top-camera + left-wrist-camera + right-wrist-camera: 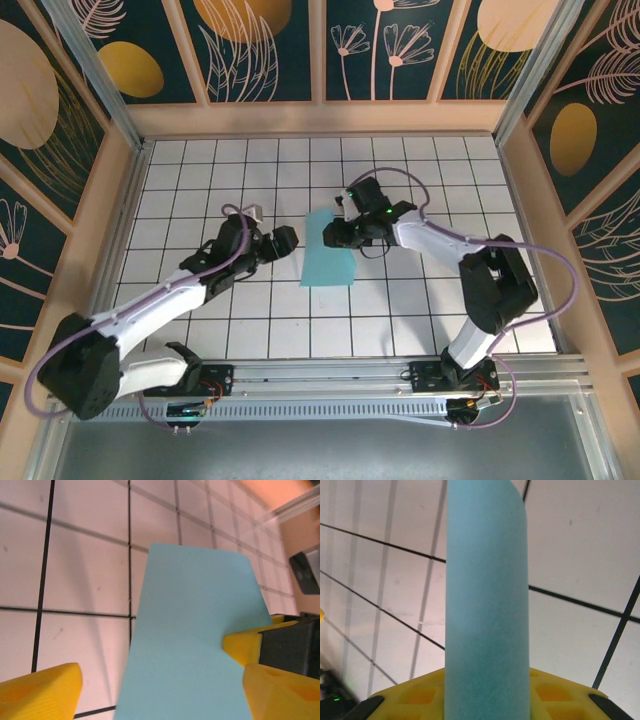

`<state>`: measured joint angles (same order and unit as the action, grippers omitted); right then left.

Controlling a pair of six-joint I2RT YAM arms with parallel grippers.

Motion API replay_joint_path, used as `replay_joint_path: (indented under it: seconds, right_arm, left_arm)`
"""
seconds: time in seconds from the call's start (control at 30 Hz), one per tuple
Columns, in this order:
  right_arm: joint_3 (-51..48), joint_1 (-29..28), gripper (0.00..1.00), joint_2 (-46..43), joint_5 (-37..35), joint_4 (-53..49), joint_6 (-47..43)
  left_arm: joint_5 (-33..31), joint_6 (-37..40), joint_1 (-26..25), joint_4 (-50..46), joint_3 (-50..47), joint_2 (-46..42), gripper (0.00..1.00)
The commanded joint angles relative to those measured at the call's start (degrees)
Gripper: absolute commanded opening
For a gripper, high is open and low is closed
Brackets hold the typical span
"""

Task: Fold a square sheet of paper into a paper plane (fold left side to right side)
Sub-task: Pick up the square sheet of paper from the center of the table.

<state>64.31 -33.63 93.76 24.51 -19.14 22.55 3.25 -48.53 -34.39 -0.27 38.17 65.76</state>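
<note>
turquoise paper, the square sheet of paper point(326, 266), is near the middle of the white tiled table point(200, 170), looking like a tall narrow strip from above, its long sides running 12 to 6 o'clock. in the top view the left gripper point(289, 240) sits just off the strip's 9 o'clock edge, and the right gripper point(338, 232) reaches onto its upper part from 3 o'clock; from that height neither pair of fingers can be read

the left wrist camera fills that in: its two yellow fingers point(45, 690) stand wide apart at 7 and 5 o'clock in the picture, with the sheet point(195, 630) running up between them toward 12 o'clock, raised off the tiles and touched by neither. at 3 o'clock a yellow fingertip of the right gripper point(243, 643) rests on top of the paper's edge, its black body behind it

the right wrist camera gives the other side: the sheet point(485, 605) runs as a band from 6 to 12 o'clock, its far corner at 1 o'clock curling, and it runs down between two yellow fingers point(415, 700) at the bottom of the picture. so the paper passes between the right fingers, one over and one under, but i cannot tell whether they are pressed tight on it
</note>
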Motion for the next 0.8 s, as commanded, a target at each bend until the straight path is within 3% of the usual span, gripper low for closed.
replay_joint_path:
  seconds: [0.0, 0.27, 0.47, 0.77]
  right_arm:
    - [-0.85, 3.25, 0.32, -5.63, 8.19, 2.96, -1.91]
    - [-0.03, 11.71, 0.3, -15.45, 23.41, 3.07, -8.09]
    - [0.98, 13.08, 0.29, -20.93, 35.7, 2.44, -13.0]
    - [-1.05, 12.21, 0.18, -29.39, 47.17, 18.58, -2.72]
  left_arm:
    - [0.2, 4.45, 0.63, -0.3, 0.76, -5.74, 0.89]
    - [13.36, 13.71, 0.96, 10.79, -0.37, -16.98, 0.99]
    - [21.32, 17.36, 0.92, 16.57, 0.26, -18.95, 0.99]
    - [30.03, 19.2, 0.88, 21.49, 4.12, -12.76, 0.99]
